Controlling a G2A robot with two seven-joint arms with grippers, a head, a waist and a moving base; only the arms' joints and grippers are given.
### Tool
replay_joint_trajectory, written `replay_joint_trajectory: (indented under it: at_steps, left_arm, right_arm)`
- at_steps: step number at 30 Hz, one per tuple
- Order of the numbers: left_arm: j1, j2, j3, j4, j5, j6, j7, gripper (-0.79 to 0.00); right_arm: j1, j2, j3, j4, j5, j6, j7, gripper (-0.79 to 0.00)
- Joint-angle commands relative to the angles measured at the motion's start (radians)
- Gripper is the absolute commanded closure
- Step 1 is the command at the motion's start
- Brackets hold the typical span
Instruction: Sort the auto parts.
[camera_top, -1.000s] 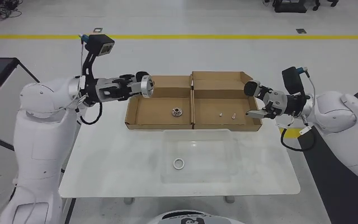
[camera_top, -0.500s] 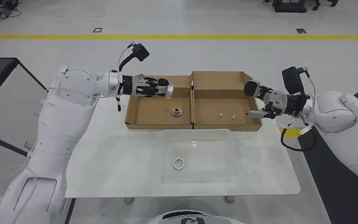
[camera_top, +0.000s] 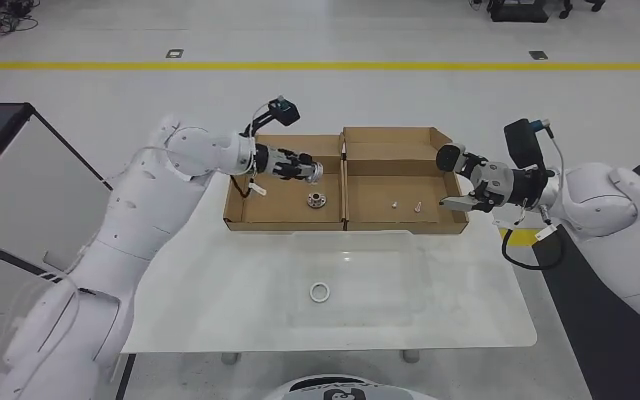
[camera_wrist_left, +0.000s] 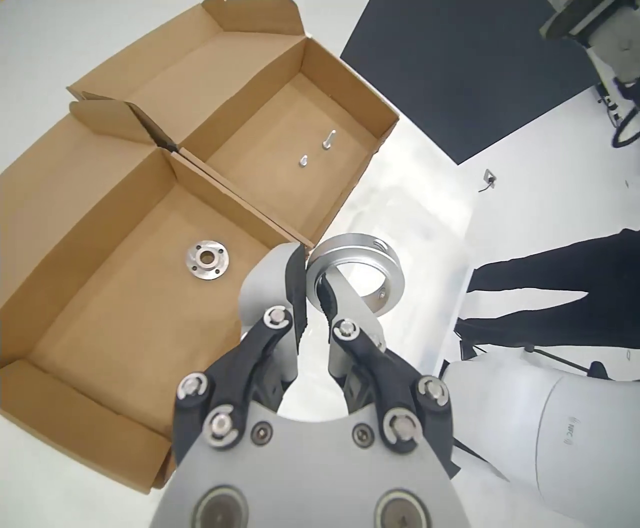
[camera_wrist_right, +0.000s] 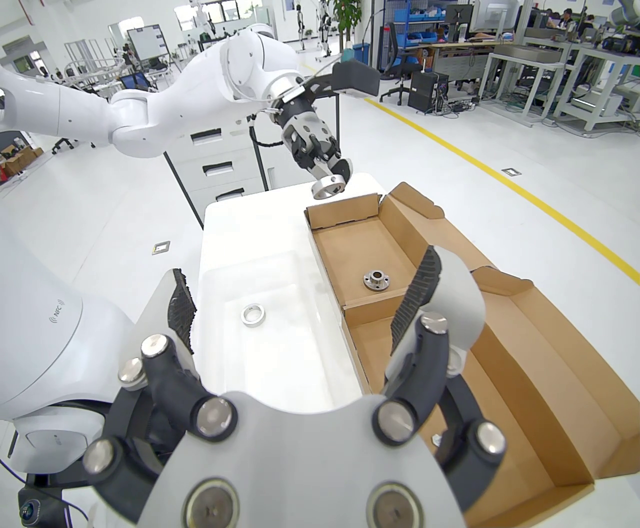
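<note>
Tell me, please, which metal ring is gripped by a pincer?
The larger ring, in the left pincer; the smaller ring lies in the clear tray.

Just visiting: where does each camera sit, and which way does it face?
Top view: above, looking down at the table and both arms.
Left wrist view: on the left wrist, facing the boxes past the left gripper, shut on the large ring.
Right wrist view: on the right wrist, facing across the table past the open right gripper.
All share the flanged part.
</note>
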Motion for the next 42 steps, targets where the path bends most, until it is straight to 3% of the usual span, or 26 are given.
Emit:
replay_joint_trajectory:
  at_steps: [1,15,30,42]
  left_arm:
    - [-0.031,-0.018,0.048,0.051,0.031,0.003,0.027,0.000]
    - [-0.185,-0.139,0.275,0.392,0.202,-0.011,0.129,0.000]
    - [-0.236,-0.267,0.410,0.661,0.322,-0.049,0.250,0.000]
    - [-0.235,-0.340,0.469,0.831,0.441,-0.059,0.352,0.000]
  right_arm:
    - [0.000,0.000,0.000,0.000,0.000,0.000,0.000,-0.785]
    - [0.000,0.000,0.000,0.000,0.000,0.000,0.000,-0.785]
    - [0.000,0.000,0.000,0.000,0.000,0.000,0.000,-0.785]
    - [0.000,0.000,0.000,0.000,0.000,0.000,0.000,-0.785]
